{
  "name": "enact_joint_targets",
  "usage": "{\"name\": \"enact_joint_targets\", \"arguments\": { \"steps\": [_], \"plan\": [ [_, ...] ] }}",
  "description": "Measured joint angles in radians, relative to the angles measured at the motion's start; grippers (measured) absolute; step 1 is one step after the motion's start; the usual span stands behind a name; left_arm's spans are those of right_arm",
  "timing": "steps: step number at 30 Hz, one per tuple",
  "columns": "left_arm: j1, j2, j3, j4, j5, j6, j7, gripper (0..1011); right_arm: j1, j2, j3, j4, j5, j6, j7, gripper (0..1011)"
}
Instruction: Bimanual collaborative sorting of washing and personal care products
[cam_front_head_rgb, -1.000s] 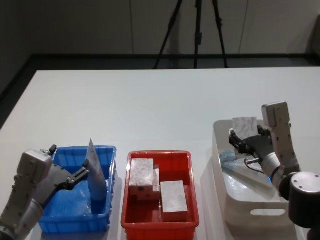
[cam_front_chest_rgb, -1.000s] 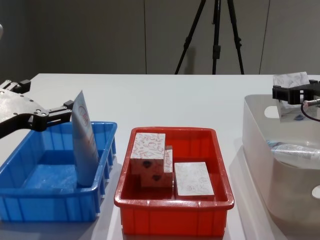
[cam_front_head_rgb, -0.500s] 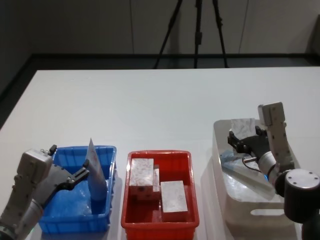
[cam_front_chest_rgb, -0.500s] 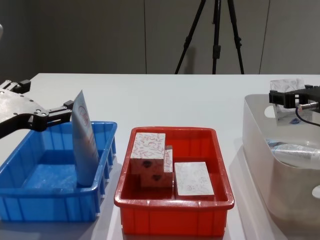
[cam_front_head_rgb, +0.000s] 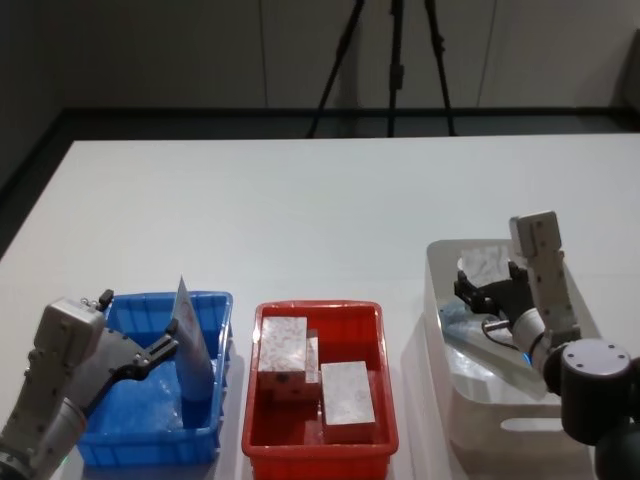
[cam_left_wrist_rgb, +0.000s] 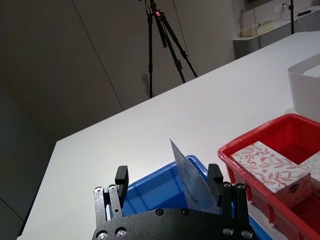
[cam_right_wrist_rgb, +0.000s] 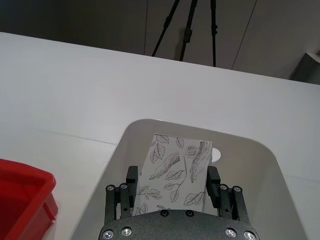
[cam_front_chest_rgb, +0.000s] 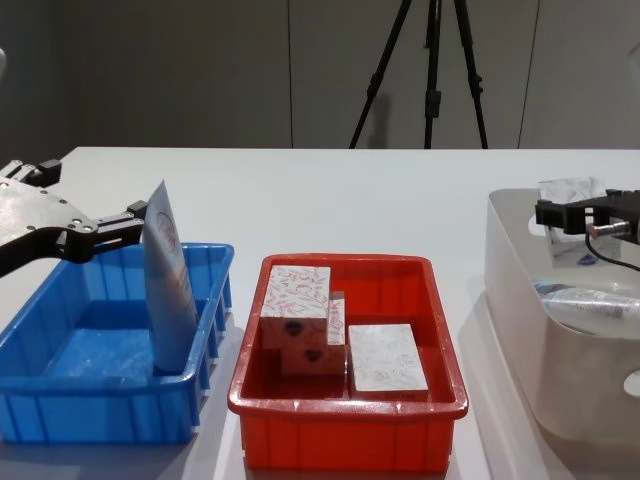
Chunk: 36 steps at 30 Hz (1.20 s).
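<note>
A pale-blue squeeze tube (cam_front_head_rgb: 190, 345) stands crimped end up in the blue tray (cam_front_head_rgb: 150, 298), leaning on its right wall. My left gripper (cam_front_head_rgb: 165, 348) is open beside it, and in the left wrist view the tube (cam_left_wrist_rgb: 192, 182) sits close to one finger of that gripper (cam_left_wrist_rgb: 168, 172). My right gripper (cam_front_head_rgb: 490, 290) is shut on a white box with a leaf print (cam_front_head_rgb: 486, 264), held low over the beige tub (cam_front_head_rgb: 520, 425). Another tube (cam_front_chest_rgb: 590, 297) lies inside the tub (cam_front_chest_rgb: 560, 370). In the right wrist view the box (cam_right_wrist_rgb: 177, 170) sits between the jaws.
A red tray (cam_front_head_rgb: 318, 306) between the blue tray and the tub holds three patterned boxes (cam_front_head_rgb: 283, 345), two of them stacked. The white table stretches bare behind the containers. A black tripod (cam_front_head_rgb: 395, 60) stands beyond the table's far edge.
My right gripper has come down and slightly toward the robot's left with the box, from above the tub's rim to just inside it. The left gripper and the tube have not moved.
</note>
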Motion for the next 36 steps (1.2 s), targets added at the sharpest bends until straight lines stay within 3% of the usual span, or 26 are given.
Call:
{"name": "enact_joint_targets", "arguments": {
  "steps": [19, 36],
  "plan": [
    [0.0, 0.0, 0.0, 0.0, 0.0, 0.0, 0.0, 1001, 0.042, -0.022, 0.02, 0.087, 0.019, 0.003, -0.014, 836],
    [0.0, 0.0, 0.0, 0.0, 0.0, 0.0, 0.0, 1001, 0.061, -0.036, 0.032, 0.103, 0.023, 0.064, -0.029, 837]
  ]
}}
